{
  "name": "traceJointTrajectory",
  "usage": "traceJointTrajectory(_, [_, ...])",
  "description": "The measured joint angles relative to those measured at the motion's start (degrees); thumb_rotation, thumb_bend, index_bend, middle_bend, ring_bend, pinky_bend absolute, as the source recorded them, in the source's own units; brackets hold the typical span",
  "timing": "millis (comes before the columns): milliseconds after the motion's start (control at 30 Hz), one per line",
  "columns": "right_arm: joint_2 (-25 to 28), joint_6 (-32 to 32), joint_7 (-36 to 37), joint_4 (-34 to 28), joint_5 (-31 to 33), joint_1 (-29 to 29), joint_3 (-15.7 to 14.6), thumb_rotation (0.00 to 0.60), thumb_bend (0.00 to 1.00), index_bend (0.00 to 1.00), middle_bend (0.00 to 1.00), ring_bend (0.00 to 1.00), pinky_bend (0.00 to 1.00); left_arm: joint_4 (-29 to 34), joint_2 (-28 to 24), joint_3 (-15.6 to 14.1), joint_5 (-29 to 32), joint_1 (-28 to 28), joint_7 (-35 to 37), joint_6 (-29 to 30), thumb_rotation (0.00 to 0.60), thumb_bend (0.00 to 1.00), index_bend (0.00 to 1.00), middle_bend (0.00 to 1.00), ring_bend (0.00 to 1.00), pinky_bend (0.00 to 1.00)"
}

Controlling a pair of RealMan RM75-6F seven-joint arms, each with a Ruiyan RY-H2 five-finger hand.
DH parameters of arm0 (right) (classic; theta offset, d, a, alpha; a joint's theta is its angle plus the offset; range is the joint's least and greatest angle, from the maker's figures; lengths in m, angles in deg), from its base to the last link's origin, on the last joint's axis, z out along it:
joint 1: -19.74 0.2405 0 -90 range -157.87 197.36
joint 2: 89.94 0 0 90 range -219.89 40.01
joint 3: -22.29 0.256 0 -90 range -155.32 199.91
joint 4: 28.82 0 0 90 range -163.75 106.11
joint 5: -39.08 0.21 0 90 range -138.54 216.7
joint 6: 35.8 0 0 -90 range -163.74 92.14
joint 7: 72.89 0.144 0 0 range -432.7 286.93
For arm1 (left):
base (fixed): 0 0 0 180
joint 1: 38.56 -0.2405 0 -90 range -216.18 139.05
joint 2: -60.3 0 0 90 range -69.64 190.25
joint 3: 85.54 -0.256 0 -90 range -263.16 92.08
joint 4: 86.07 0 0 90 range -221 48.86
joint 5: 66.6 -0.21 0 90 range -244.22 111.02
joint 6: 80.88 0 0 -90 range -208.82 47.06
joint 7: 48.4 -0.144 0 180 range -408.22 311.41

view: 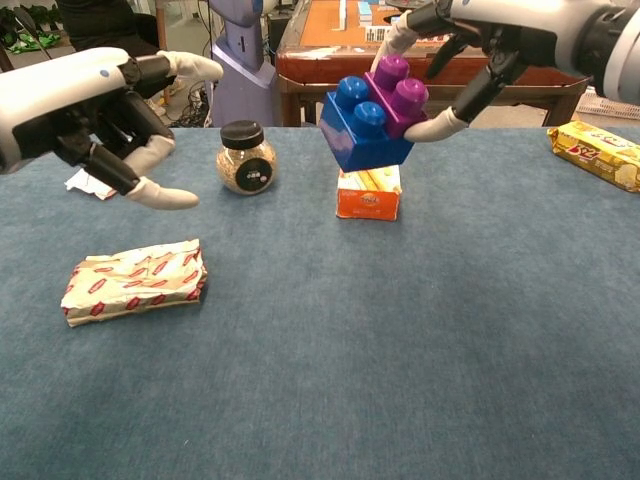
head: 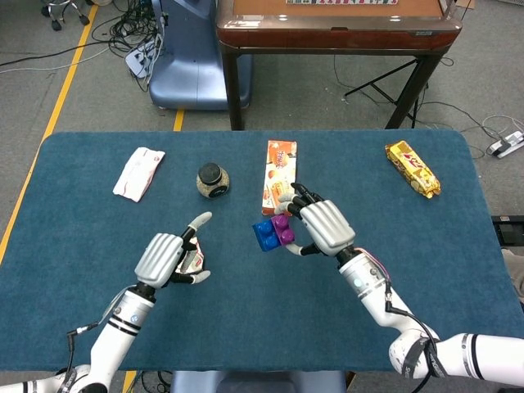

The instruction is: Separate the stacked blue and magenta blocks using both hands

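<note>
**Above the table: stacked blocks held aloft, left hand nearby**

From the head view, the right hand [head: 326, 228] holds the stacked pair clear of the blue table [head: 426, 270], over its middle, just in front of the orange snack box [head: 279, 176]. The magenta block [head: 284, 230] sits nearest its fingers, with the blue block [head: 265, 237] on the outer, leftward side. The left hand [head: 164, 259] is held apart from the pair and grasps nothing; its fingers are spread, thumb raised. It hovers over the red-patterned packet [head: 193, 260]. A small jar [head: 212, 180], a white packet [head: 138, 173] and a yellow snack bag [head: 413, 169] lie further off.

Seen from the chest view, the right hand's fingers [view: 436, 125] pinch the magenta block [view: 398, 88] from both sides, leaving the larger blue block [view: 358, 132] hanging free beneath and tilted. The left hand [view: 95, 110] is level with it, fingers apart, empty.

The blocks look like rigid, light plastic with smooth faces, joined by a press fit of studs. They are unlikely to be fragile but may well slip under a loose pinch. The blue block's exposed flat sides appear the sensible place for the left hand to grip, so that each hand holds one colour and the pair can be pulled or levered apart.
</note>
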Motion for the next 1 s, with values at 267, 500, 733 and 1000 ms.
traceJointTrajectory(267, [-1.16,-0.22,0.50,1.05,-0.06,0.78,0.98,0.600,0.29,0.56,0.21,0.06,0.23,1.19,1.88,3.84,11.59,4.56,-1.00,-3.16,0.600,0.00,0.00,0.96,0.94,1.00])
traceJointTrajectory(500, [-2.27,-0.44,0.41,1.80,-0.11,1.26,1.19,0.600,0.29,0.56,0.21,0.06,0.23,2.68,1.87,6.77,21.55,8.23,-0.52,-4.61,0.600,0.00,0.00,0.71,0.95,1.00])
traceJointTrajectory(733, [-2.34,-0.57,0.51,1.76,-0.20,1.30,1.26,0.600,0.29,0.56,0.21,0.06,0.23,3.08,1.16,6.75,26.22,10.17,-1.73,-3.25,0.600,0.00,0.00,0.64,0.97,1.00])
traceJointTrajectory(1000, [-3.53,-0.84,0.20,2.16,-0.38,1.88,1.60,0.600,0.29,0.56,0.21,0.06,0.23,2.62,1.42,6.87,30.06,12.27,-0.47,-3.34,0.600,0.00,0.00,0.81,1.00,1.00])
